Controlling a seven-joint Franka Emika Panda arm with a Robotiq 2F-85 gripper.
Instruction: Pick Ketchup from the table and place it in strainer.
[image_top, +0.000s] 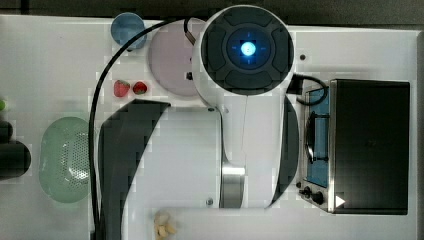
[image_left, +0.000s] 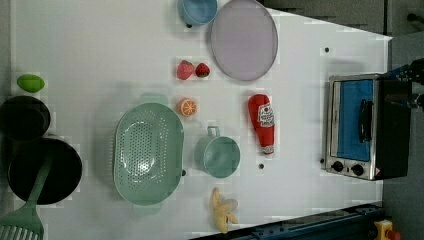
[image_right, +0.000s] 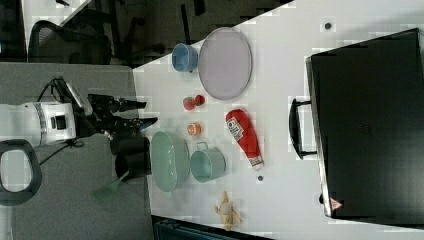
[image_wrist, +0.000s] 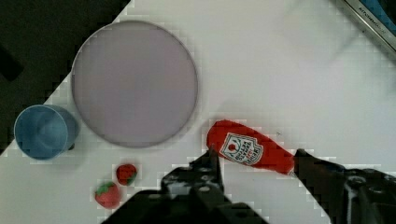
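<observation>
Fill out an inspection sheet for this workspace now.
Surface: white table, dry.
Job's things: Ketchup lying flat on the table; strainer empty.
Clutter: mug, orange slice, strawberries, plate, blue cup, banana, toaster oven, black pots, spatula, lime.
End effector: open, holding nothing, high above the table.
Cables: black cable along the arm.
Surroundings: chair.

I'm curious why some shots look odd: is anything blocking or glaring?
Top view: the arm fills the middle, its light glowing blue. Wrist view: the pincer is a dark blur against the ketchup. Left view: even light, soft shadow beside the strainer.
</observation>
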